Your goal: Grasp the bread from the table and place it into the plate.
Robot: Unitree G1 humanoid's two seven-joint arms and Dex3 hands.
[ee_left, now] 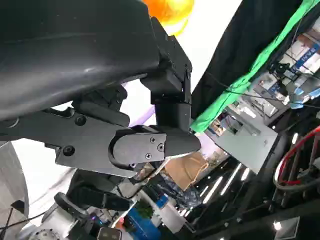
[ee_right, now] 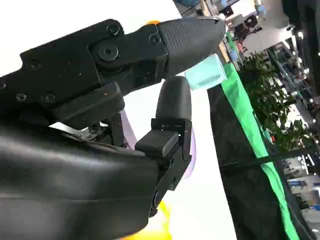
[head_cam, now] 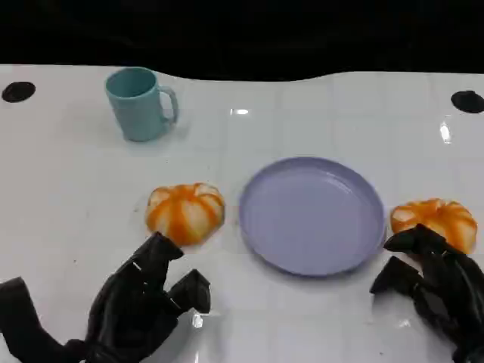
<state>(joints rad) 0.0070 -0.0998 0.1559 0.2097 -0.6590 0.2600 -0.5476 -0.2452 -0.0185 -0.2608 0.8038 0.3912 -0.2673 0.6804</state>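
Observation:
Two orange-and-white round breads lie on the white table. One bread [head_cam: 186,212] sits left of the lavender plate [head_cam: 311,215], the other bread [head_cam: 436,221] just right of it. The plate holds nothing. My left hand [head_cam: 144,299] hovers just below the left bread, fingers slightly apart and holding nothing. My right hand [head_cam: 432,283] is at the lower right, its fingertips close to the right bread, with nothing in its grasp. In the left wrist view, the left hand [ee_left: 125,115] partly hides a bread [ee_left: 170,11]. The right wrist view shows the right hand [ee_right: 125,95] and a sliver of bread [ee_right: 162,225].
A teal mug [head_cam: 140,103] stands at the back left, also seen as a teal mug [ee_right: 207,72] in the right wrist view. Two black holes [head_cam: 18,91] mark the table's far corners. The table's far edge meets a dark backdrop.

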